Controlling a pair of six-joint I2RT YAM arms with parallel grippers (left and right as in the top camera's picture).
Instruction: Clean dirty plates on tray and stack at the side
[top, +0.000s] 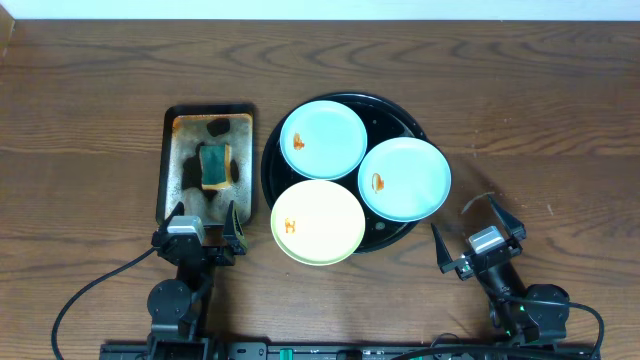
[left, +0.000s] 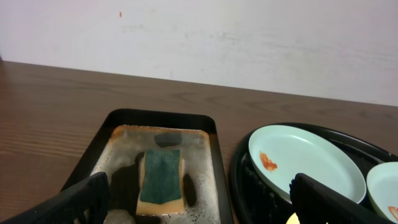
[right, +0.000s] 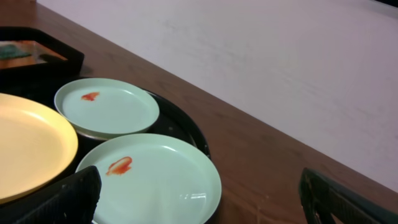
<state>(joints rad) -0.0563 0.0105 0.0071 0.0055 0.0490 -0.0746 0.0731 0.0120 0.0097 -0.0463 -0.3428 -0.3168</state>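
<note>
On the black tray (top: 400, 112): three plates lie side by side, none stacked. The rear mint plate (top: 322, 139), the right mint plate (top: 404, 179) and the yellow plate (top: 318, 222) each carry an orange smear. The yellow one overhangs the near rim.
Left of the tray: a green-topped sponge (top: 214, 165) lies flat in a stained metal tray (top: 168, 150), just beside the black tray.
Left gripper (top: 204, 210): fingers wide apart and empty, at the near end of the metal tray with the sponge straight ahead.
Right gripper (top: 462, 212): fingers wide apart and empty, near the right mint plate but not touching it.
Step in hand: the very start, by my reading; nothing is wiped and nothing is set aside.
Next move calls for: the left arm to reach forward and down and close across the sponge, while the right arm readies to steady or lift the nearest plate.
</note>
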